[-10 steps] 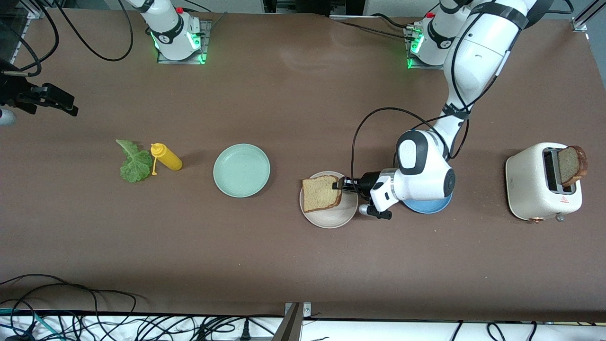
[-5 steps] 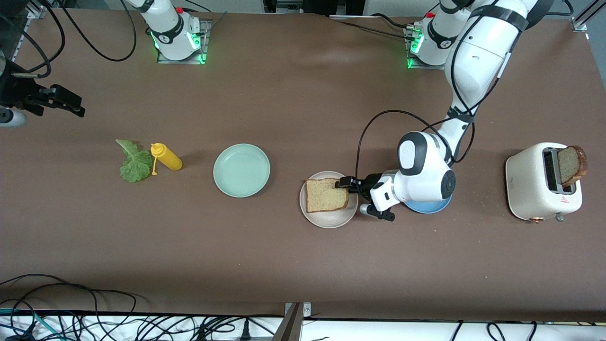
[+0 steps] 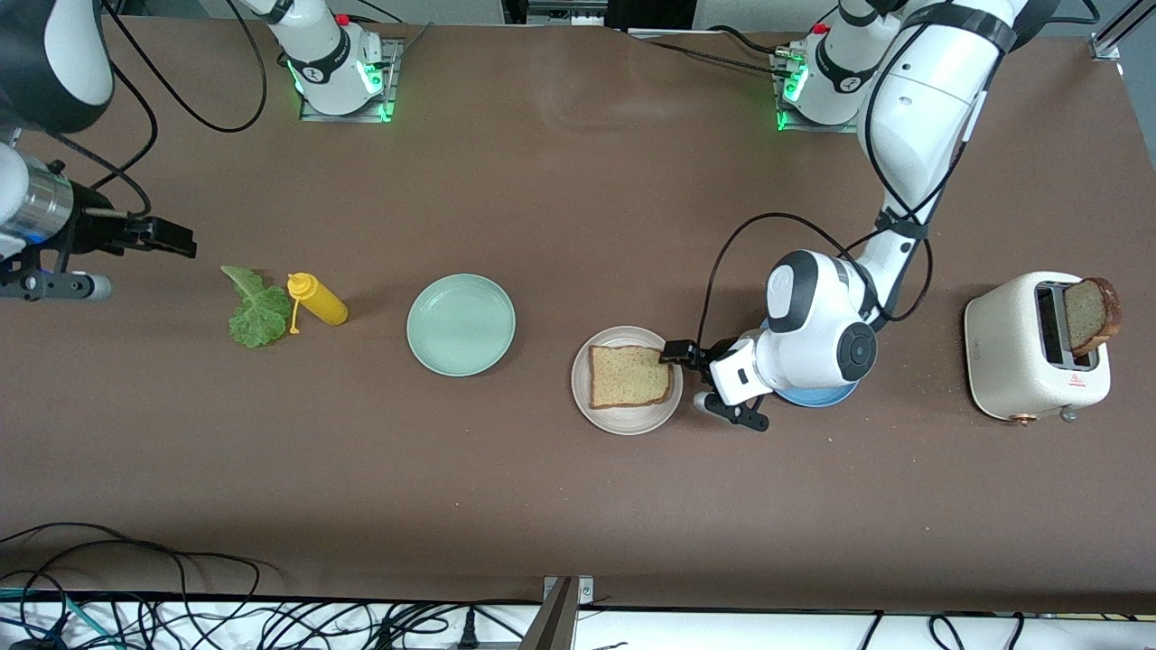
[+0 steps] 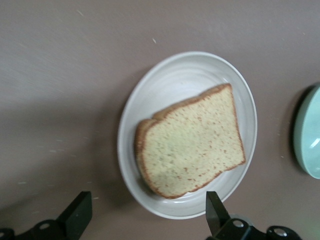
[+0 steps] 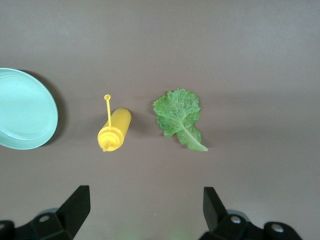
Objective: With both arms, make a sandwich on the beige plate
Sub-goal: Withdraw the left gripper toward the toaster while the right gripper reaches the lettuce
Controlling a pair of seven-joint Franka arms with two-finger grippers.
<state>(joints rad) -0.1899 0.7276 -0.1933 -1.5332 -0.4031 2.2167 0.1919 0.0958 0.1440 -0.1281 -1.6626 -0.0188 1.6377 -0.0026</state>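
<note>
A brown table (image 3: 560, 226) carries a beige plate (image 3: 626, 415) with one bread slice (image 3: 629, 376) lying flat on it, and the left gripper (image 3: 679, 351) hangs just beside the plate's rim, fingers spread and empty. Toward the right arm's end lie a mint plate (image 3: 461, 324), a yellow bottle (image 3: 317, 300) and a lettuce leaf (image 3: 254, 307); the right gripper (image 3: 172, 239) hovers near the leaf, fingers apart and empty. A white toaster (image 3: 1034, 348) at the left arm's end holds a second slice (image 3: 1091, 314), a blue plate (image 3: 817, 394) shows under the left arm, and cables (image 3: 181, 596) trail along the table's near edge.
</note>
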